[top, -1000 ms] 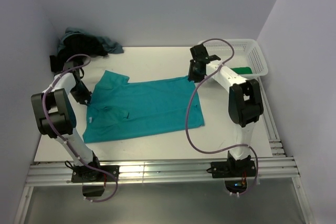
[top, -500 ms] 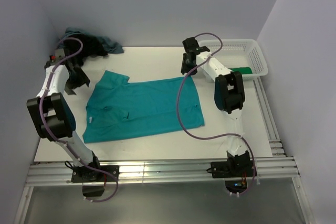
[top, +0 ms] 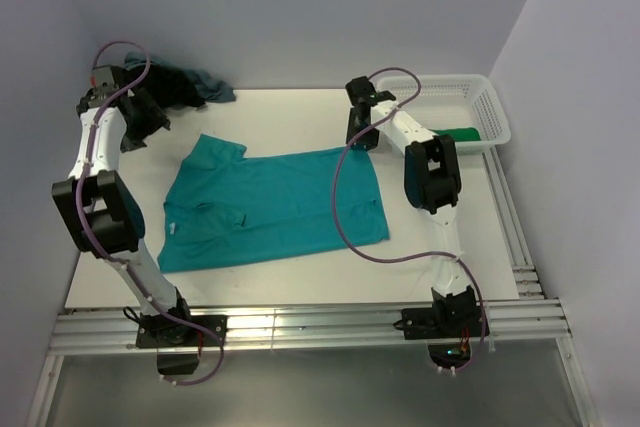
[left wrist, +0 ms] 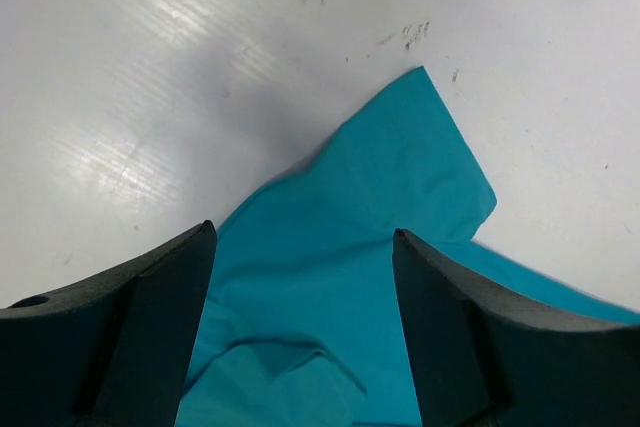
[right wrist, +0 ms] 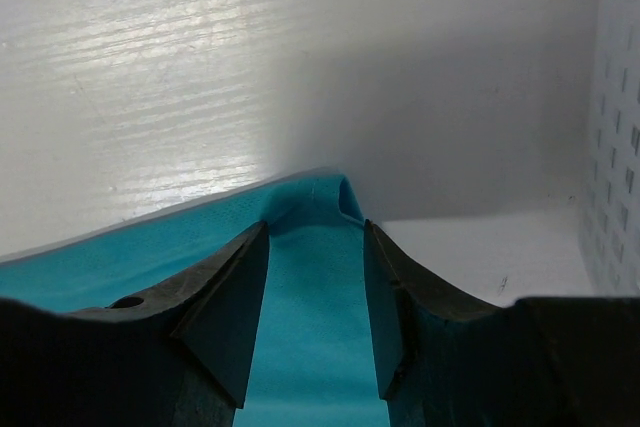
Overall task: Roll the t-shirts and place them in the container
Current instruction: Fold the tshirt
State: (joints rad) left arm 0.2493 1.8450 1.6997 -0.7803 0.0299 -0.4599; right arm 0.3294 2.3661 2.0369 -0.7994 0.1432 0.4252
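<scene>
Only overhead shows the green t-shirt (top: 462, 133); wrists see teal t-shirt (left wrist: 340, 247).

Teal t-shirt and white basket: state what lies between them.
Top view: only bare table and the right arm crossing above it separate teal t-shirt and basket.

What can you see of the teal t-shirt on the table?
The teal t-shirt is soft plain cotton by its look, spread flat and unrolled on the white table, one sleeve pointing far left, hem to the right, creased near the middle left. Its far hem corner curls up between the fingers of the open right gripper; nothing grips it.
</scene>
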